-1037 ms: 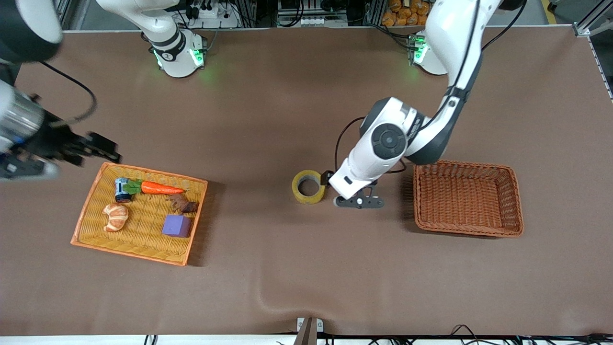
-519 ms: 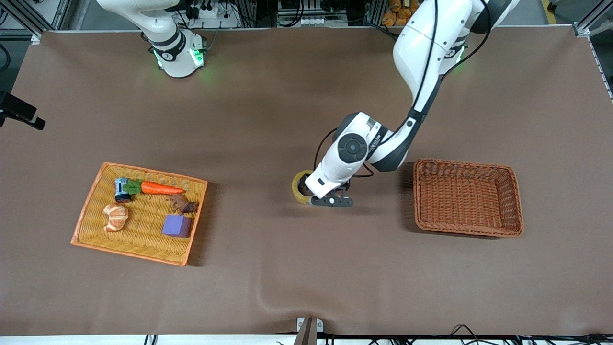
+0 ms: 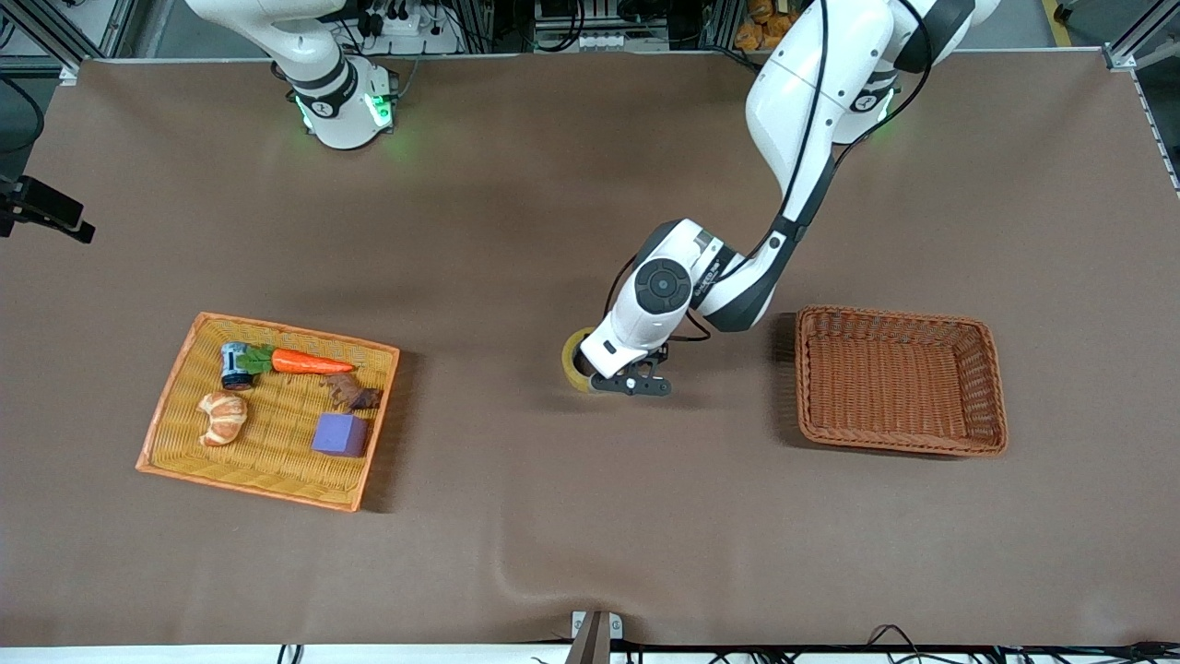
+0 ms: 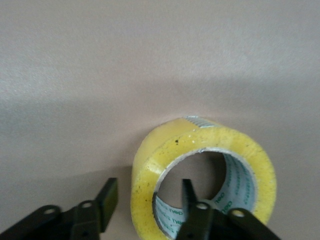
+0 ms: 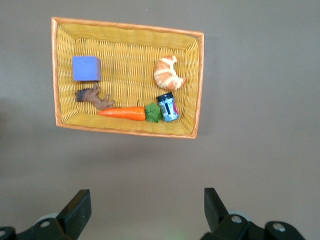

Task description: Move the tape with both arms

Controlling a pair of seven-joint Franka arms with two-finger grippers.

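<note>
While the left gripper straddles the tape wall, not yet clamped, one finger sits in the core. Right gripper waits open above the tray.

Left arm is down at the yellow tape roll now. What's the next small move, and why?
Probably finish closing the left gripper on the translucent yellow tape roll, then lift. In the left wrist view one finger sits inside the hollow core and the other outside the wall, with a gap showing, so the jaws straddle the wall but do not clamp it. The roll rests on the brown table.

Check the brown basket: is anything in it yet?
Empty. The brown basket shows only bare weave; the tape sits on the table beside it.
</note>
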